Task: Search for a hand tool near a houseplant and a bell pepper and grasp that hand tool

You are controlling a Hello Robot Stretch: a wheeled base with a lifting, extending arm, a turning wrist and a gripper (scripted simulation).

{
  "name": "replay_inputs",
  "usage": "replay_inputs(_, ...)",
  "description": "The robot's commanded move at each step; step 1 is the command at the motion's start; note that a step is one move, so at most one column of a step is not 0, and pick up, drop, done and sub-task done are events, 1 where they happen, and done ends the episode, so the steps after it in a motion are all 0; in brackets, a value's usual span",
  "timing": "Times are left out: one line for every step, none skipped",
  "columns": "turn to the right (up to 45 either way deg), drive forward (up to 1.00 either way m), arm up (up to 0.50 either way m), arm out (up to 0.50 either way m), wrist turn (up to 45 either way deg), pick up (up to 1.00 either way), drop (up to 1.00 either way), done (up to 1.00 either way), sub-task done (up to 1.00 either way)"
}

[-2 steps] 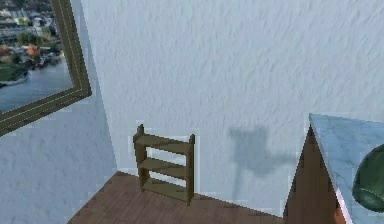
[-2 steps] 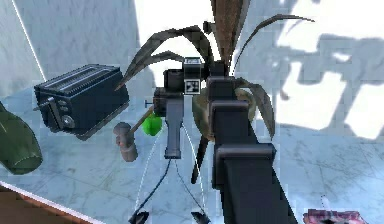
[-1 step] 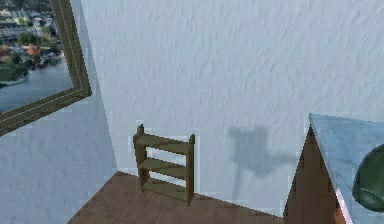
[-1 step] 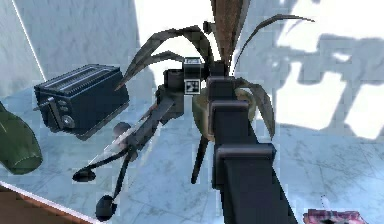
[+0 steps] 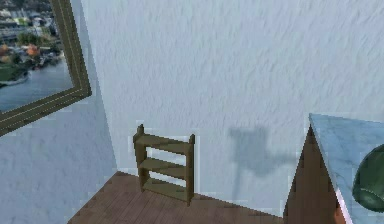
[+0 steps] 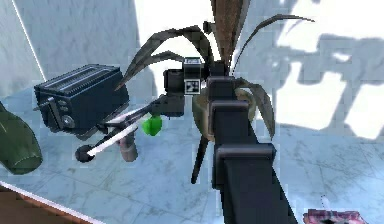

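A slim finger of my gripper with a pale shaft and a black knob at its end is held over the marble countertop (image 6: 90,190). Beside it sits a small bright green blob (image 6: 152,126), perhaps the bell pepper. Behind them a houseplant (image 6: 158,45) spreads long drooping leaves, its pot partly hidden by my arm (image 6: 240,165). The arm rises from the arm side view's bottom edge. My gripper (image 6: 128,116) reaches left from the white marker squares (image 6: 191,78) toward the green blob. The blob lies on the counter at its far end, so I cannot tell whether it holds anything.
A dark boxy appliance (image 6: 80,95) stands on the counter left of my gripper, with a dark green rounded object (image 6: 15,140) at the left edge. In the forward view, a small wooden shelf (image 5: 165,165) stands against the wall, a framed picture (image 5: 35,60) hangs left, and a counter (image 5: 345,150) is right.
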Motion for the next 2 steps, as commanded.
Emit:
replay_inputs(0.0,0.0,0.0,0.0,27.0,0.0,0.0,0.0,0.0)
replay_inputs(0.0,0.0,0.0,0.0,0.0,1.0,0.0,0.0,0.0)
